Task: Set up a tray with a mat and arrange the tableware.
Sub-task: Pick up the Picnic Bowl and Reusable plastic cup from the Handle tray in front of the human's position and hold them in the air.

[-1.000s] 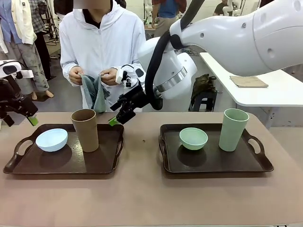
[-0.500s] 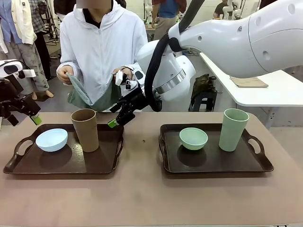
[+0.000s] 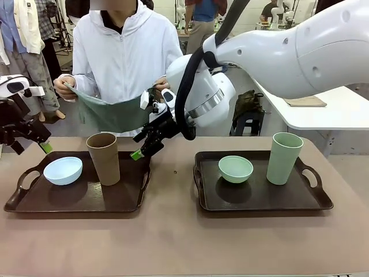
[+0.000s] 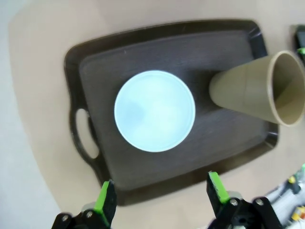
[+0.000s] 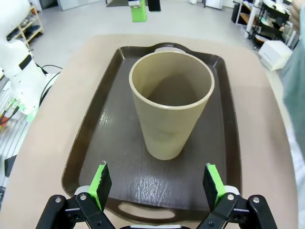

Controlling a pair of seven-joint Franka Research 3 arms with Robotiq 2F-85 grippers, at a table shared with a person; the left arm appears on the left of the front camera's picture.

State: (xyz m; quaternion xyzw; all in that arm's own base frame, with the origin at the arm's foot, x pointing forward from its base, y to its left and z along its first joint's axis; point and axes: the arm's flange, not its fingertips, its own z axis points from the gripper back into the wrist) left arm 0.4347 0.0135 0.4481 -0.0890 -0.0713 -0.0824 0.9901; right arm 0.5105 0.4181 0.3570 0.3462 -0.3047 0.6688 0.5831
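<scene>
Green pads [image 4: 106,200] tip the left jaws, which are spread wide apart and hold nothing. Right in front of them lies the small pale blue round bowl [image 4: 154,110]. It rests on a dark brown plastic tray with handles [image 4: 95,71]. The tall brown plastic cup [image 4: 257,88] stands on the same tray, off to one side of these jaws. It is near the bowl but not touching it.

The right jaws are spread wide too, and they are empty. The brown cup stands upright straight ahead of them, with a gap in between, and its open top faces up.

Past the right jaws, a person's hands [image 3: 62,86] hold a grey-green cloth mat [image 3: 112,112] stretched out in the air. It hangs above the far edge of the light brown worktop [image 3: 173,236].

The small mint green round bowl [image 3: 235,168] and the tall pale green cup [image 3: 285,157] sit on a second dark tray [image 3: 259,199]. The bowl and cup do not touch. This tray lies beside the first one, well apart from both pairs of jaws.
</scene>
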